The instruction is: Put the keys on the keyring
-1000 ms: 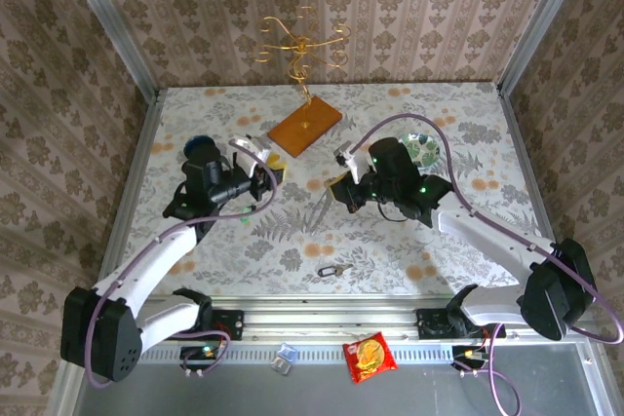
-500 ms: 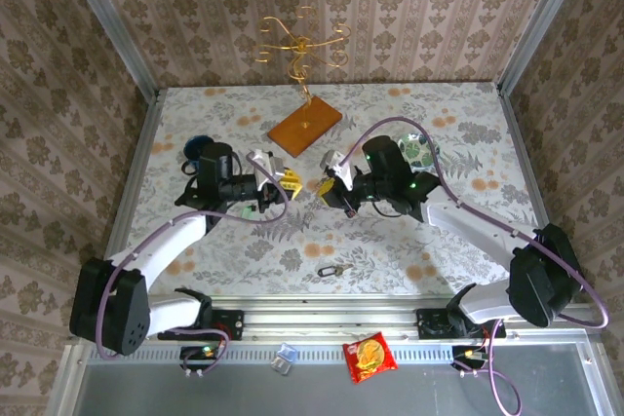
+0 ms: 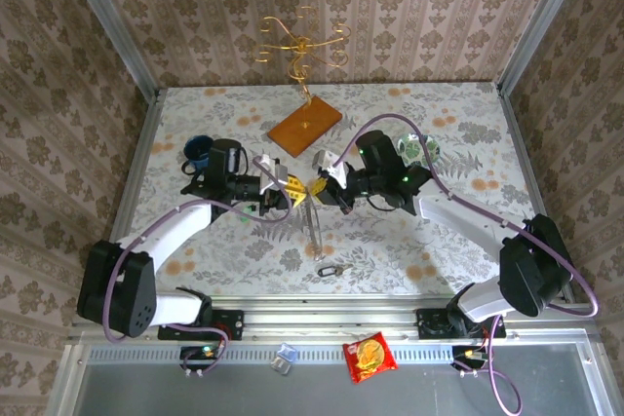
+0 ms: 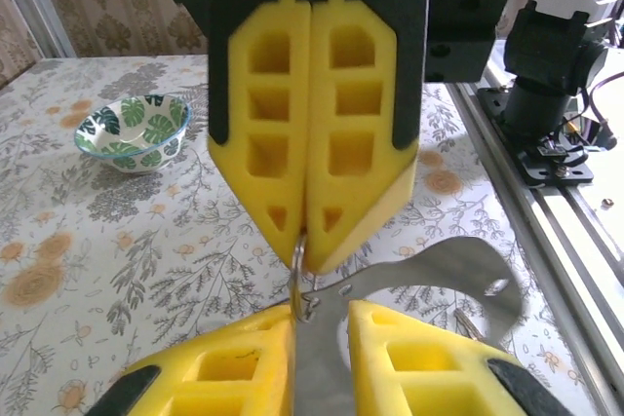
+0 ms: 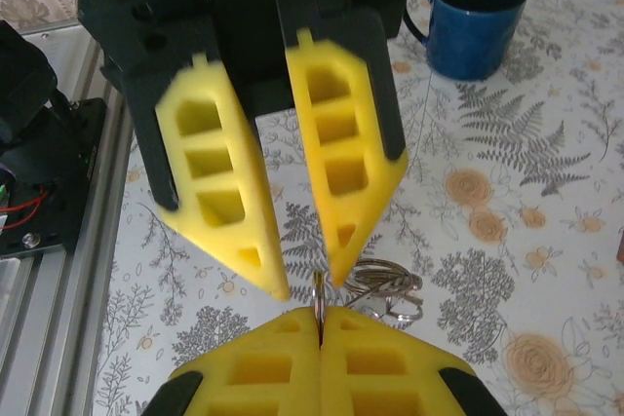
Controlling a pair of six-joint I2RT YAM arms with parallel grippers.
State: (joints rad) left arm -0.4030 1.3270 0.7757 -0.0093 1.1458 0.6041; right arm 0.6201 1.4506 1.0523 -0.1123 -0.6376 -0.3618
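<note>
My right gripper (image 3: 318, 189) (image 5: 320, 314) is shut on the edge of the keyring (image 5: 319, 289), a thin silvery hoop seen edge-on (image 4: 297, 275). A long silvery part of it (image 3: 314, 229) hangs toward the near edge, and grey metal (image 4: 317, 367) shows through the gap of my left fingers. My left gripper (image 3: 295, 192) (image 4: 320, 311) faces the right one tip to tip, its jaws a little apart around the hoop's edge with nothing pinched. A cluster of small silvery rings (image 5: 392, 291) sits just beside the hoop. One of the keys (image 3: 331, 270), dark-headed, lies on the table near the front.
A blue mug (image 3: 198, 150) (image 5: 478, 21) stands at the left. The green-patterned bowl (image 3: 421, 148) (image 4: 134, 129) sits behind the right arm. A gold wire stand (image 3: 302, 41) on a wooden base (image 3: 304, 126) is at the back. The arm rail (image 4: 546, 192) runs along the near edge.
Both grippers have moved toward each other and now meet at the table's middle. The left jaws have narrowed. The right gripper has stayed shut on the hoop.
</note>
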